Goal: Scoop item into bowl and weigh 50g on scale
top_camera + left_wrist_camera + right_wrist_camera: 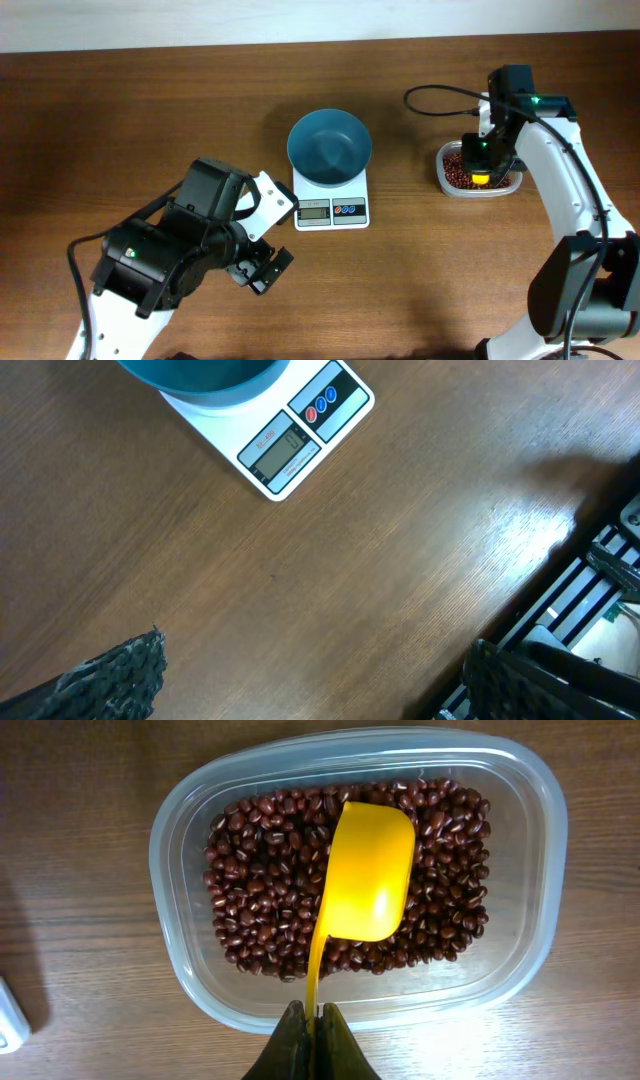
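Gripping the thin end of a yellow scoop point(370, 870), the right gripper point(313, 1020) has its fingers pinched together on the handle. The cup lies over the beans point(260, 890), and no beans show on its smooth face.

The beans are small, hard, glossy red-brown grains, loose in a clear, round-cornered plastic container point(540, 810) toward the table's right edge. They will likely roll and spill at any tilt, so the scoop should travel level. Held so far back, the light, stiff plastic handle may twist under a full cup.

The teal bowl point(329, 145), smooth and round, sits empty on the white square scale point(332, 210) midway between the left and right edges.

The left gripper point(265, 268) hangs toward the near left corner, fingers wide apart, holding nothing.
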Motion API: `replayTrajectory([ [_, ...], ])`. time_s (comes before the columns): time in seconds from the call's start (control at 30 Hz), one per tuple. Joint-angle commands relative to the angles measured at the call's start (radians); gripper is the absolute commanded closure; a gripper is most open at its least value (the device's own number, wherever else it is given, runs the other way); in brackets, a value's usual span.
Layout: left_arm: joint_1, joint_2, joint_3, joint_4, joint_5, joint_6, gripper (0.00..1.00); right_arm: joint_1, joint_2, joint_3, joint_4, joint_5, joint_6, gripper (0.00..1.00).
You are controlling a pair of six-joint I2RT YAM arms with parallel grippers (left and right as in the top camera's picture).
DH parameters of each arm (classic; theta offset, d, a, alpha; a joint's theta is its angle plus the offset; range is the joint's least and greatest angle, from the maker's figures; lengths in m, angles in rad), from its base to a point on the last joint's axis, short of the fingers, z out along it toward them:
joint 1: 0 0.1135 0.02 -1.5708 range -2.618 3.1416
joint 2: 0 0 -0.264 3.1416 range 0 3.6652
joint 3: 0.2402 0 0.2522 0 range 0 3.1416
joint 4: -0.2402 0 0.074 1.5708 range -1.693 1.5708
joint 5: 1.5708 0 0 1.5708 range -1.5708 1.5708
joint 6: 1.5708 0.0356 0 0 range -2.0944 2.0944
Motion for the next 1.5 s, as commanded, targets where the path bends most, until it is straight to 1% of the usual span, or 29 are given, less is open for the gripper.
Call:
replayTrajectory([
  [0.0,0.002,0.002,-0.004,0.002,-0.006,0.015,0.01,-0.005,0.011,0.010,-0.025,-0.074,0.069,0.96],
  [0.27,0.002,0.002,-0.004,0.001,-0.006,0.015,0.01,-0.100,0.011,0.010,-0.032,-0.272,0.076,0.96],
  [0.57,0.002,0.002,-0.004,0.001,-0.006,0.015,0.01,-0.163,0.011,0.010,-0.043,-0.309,0.071,0.96],
  [0.93,0.002,0.002,-0.004,0.001,-0.006,0.015,0.01,-0.233,0.011,0.010,-0.039,-0.407,0.025,0.96],
  [1.03,0.002,0.002,-0.004,0.001,-0.006,0.015,0.01,-0.241,0.011,0.010,-0.040,-0.431,-0.001,0.96],
  [1.37,0.002,0.002,-0.004,0.001,-0.006,0.015,0.01,-0.248,0.011,0.009,-0.059,-0.447,-0.002,0.96],
  [1.47,0.002,0.002,-0.004,0.001,-0.006,0.015,0.01,-0.248,0.011,0.009,-0.062,-0.465,-0.022,0.96],
])
